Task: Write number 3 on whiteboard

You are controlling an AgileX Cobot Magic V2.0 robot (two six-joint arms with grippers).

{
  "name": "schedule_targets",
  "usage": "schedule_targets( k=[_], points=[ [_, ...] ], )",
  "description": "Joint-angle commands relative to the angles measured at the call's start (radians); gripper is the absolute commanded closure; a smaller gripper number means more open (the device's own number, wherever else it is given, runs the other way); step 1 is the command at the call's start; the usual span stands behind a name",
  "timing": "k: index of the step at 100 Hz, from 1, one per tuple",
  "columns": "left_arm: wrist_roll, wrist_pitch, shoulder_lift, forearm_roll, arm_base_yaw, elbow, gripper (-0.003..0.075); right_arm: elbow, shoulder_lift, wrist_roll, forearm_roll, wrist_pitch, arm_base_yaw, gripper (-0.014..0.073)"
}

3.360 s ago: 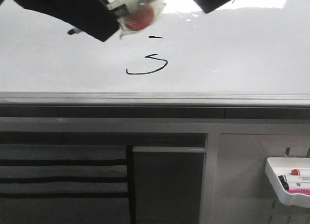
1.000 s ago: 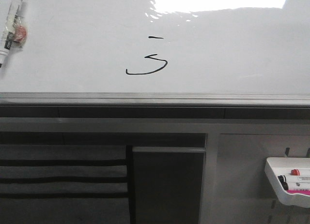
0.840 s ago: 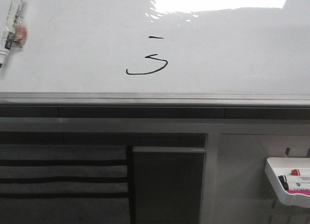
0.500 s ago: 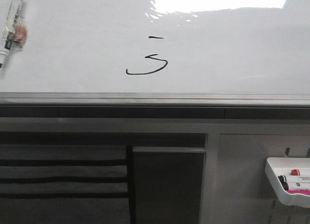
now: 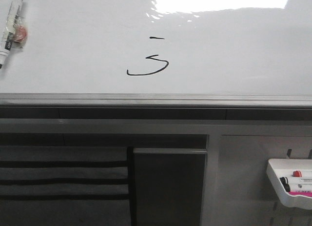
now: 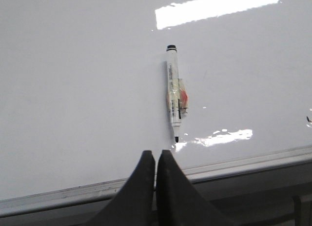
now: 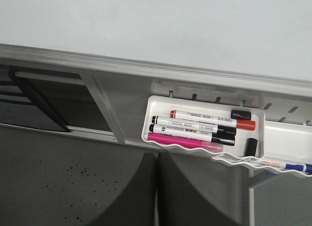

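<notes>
The number 3 [image 5: 148, 66] is thin black strokes on the whiteboard [image 5: 234, 55]: a short dash above and a hooked curve below. A white marker [image 5: 10, 27] with tape and a red patch lies on the board at the far left; it also shows in the left wrist view [image 6: 175, 105], uncapped tip toward the edge rail. My left gripper [image 6: 156, 155] is shut and empty, just short of the marker's tip, over the rail. My right gripper [image 7: 157, 157] is shut and empty, below the board. Neither gripper shows in the front view.
A grey edge rail [image 5: 156, 99] bounds the board's near side. A small white tray [image 7: 161, 138] with red, black and pink markers hangs below the rail at the right; it also shows in the front view [image 5: 275, 174]. Bright glare [image 5: 219, 0] lies on the board.
At 3.4 s ago the arms and the marker hung over the board near the strokes. Since 1.0 s ago the marker has lain at the far left and nothing has moved.
</notes>
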State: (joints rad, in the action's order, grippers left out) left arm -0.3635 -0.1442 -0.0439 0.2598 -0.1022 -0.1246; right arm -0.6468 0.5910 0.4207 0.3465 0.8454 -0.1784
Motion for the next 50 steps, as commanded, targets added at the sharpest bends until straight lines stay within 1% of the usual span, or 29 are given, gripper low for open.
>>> schedule_targets(
  k=[1,12,17,20,26,50],
  points=[
    [0.073,0.192,0.037,0.014,0.004,0.054,0.0741,-0.024,0.000,0.003,0.018,-0.059,0.002,0.0656],
    [0.245,0.230,0.078,-0.127,0.004,0.127,0.0741,-0.024,0.000,0.003,0.018,-0.059,0.002,0.0656],
    [0.284,0.238,0.075,-0.180,0.006,0.139,0.0741,-0.024,0.000,0.003,0.018,-0.057,0.002,0.0656],
    [0.288,0.225,0.075,-0.198,0.006,0.136,0.0741,-0.024,0.000,0.003,0.018,-0.056,0.002,0.0656],
    [0.288,0.248,0.075,-0.198,0.008,0.136,0.0741,-0.024,0.000,0.003,0.018,-0.054,0.002,0.0656],
    [0.288,0.245,0.075,-0.196,0.014,0.136,0.0741,-0.024,0.000,0.003,0.018,-0.053,0.002,0.0656]
  ],
)
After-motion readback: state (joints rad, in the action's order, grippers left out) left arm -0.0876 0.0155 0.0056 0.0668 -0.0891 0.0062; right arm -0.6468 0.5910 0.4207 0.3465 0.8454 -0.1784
